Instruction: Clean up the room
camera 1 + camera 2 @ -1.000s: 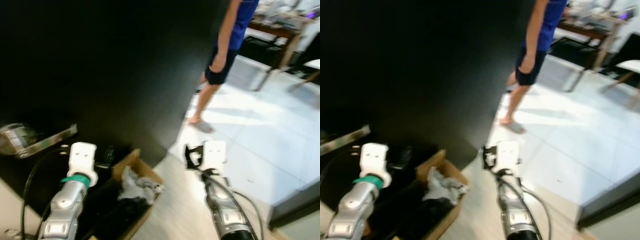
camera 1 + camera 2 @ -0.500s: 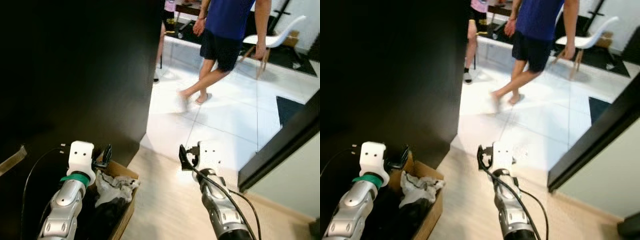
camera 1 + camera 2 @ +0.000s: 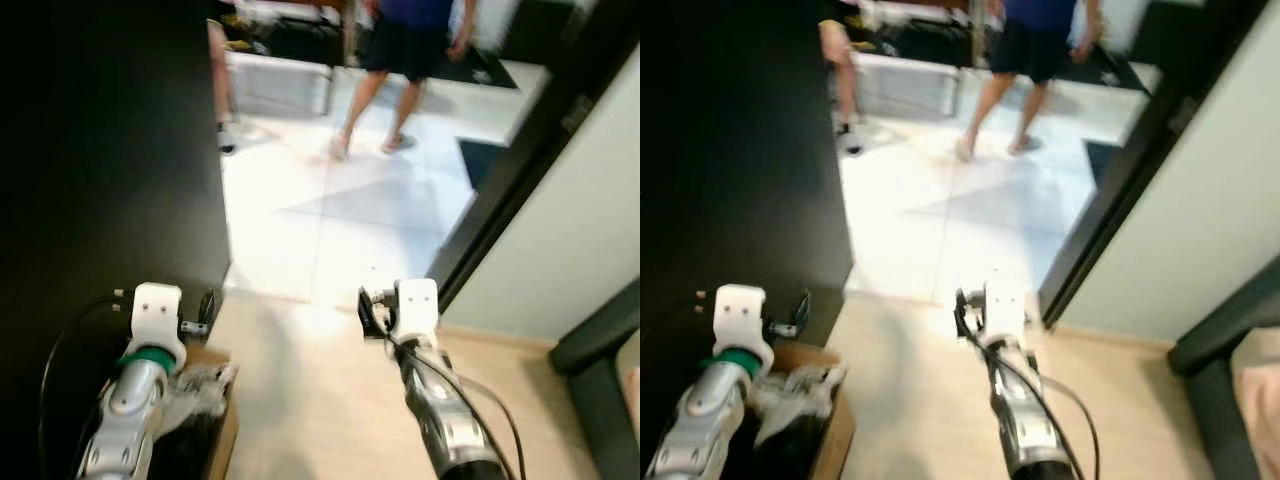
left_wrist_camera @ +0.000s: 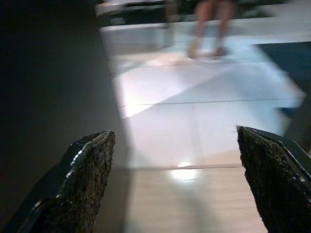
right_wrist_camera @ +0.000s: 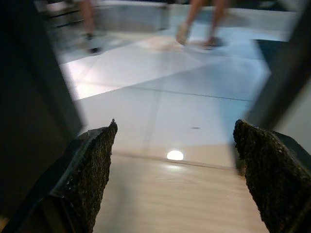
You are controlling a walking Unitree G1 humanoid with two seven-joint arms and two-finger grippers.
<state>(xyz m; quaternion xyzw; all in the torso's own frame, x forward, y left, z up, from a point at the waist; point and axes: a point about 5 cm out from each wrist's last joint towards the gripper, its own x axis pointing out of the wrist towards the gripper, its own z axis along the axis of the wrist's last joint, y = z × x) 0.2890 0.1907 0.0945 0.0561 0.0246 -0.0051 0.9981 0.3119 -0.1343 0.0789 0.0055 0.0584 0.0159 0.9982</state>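
A cardboard box stands on the wooden floor at my lower left, against a black wall. Crumpled grey-white material and something dark lie in it. My left gripper is held just above the box's far edge. In the left wrist view its fingers are wide apart and open, with only floor between them. My right gripper is held out over the bare wooden floor, also open, and its pads hold nothing.
The black wall rises on my left. Ahead, the wood meets a white tiled floor. A person in dark shorts walks far ahead, and another person's leg is by the wall. A dark door frame, a pale wall and dark furniture are on my right.
The whole view has swung to the right, so the black wall now takes up less of it and the door frame is nearer the centre. The person has walked farther off. Both grippers stay open.
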